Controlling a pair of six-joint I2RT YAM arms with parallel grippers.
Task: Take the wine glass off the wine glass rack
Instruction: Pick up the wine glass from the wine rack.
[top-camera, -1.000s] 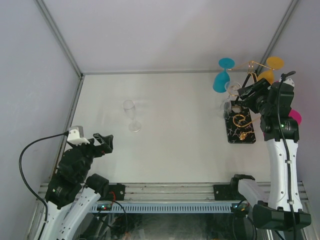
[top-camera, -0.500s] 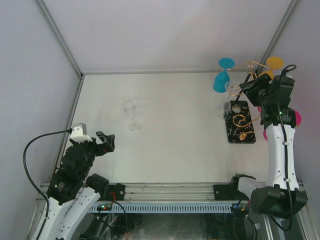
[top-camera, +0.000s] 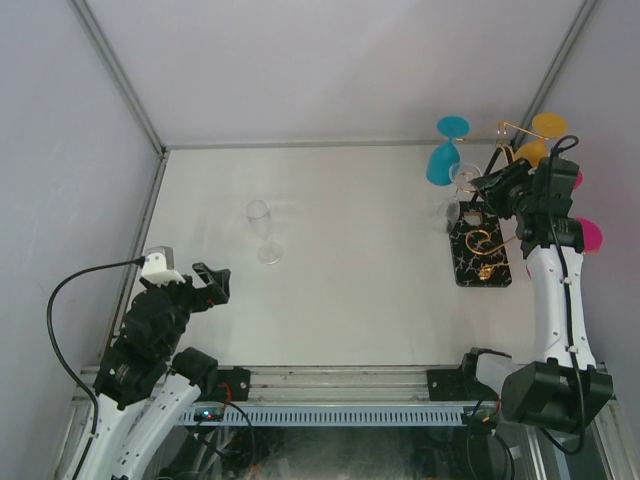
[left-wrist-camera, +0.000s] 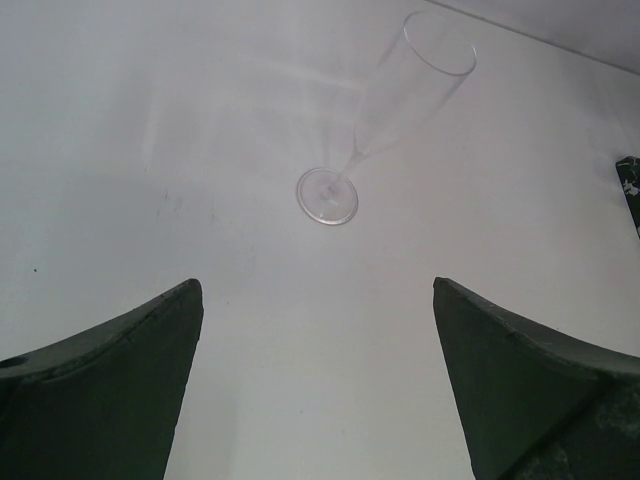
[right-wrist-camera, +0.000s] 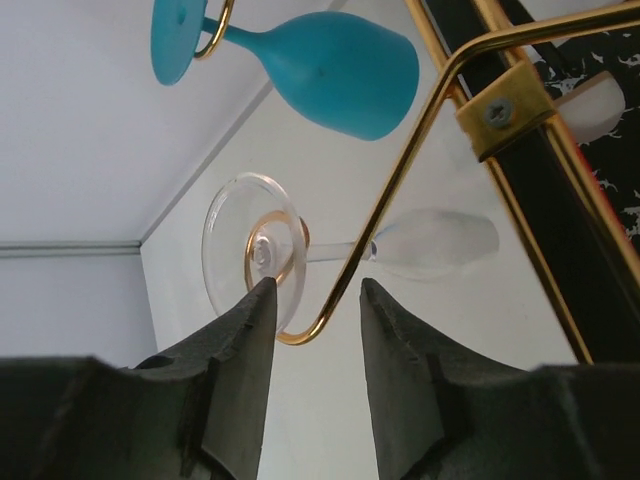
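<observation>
Right hand (right-wrist-camera: 315, 290) has edged up to the wine glass rack (right-wrist-camera: 500, 120), its fingers (right-wrist-camera: 240, 345) narrowing but parted, pinching nothing. We see the wine glass (right-wrist-camera: 330, 251) hanging from a loop just ahead; grasp looks near.

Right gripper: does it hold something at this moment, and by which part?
Nothing is held. The right gripper has its jaws apart beside the foot of the clear wine glass, with a wire of the wine glass rack between them, unclamped.
</observation>
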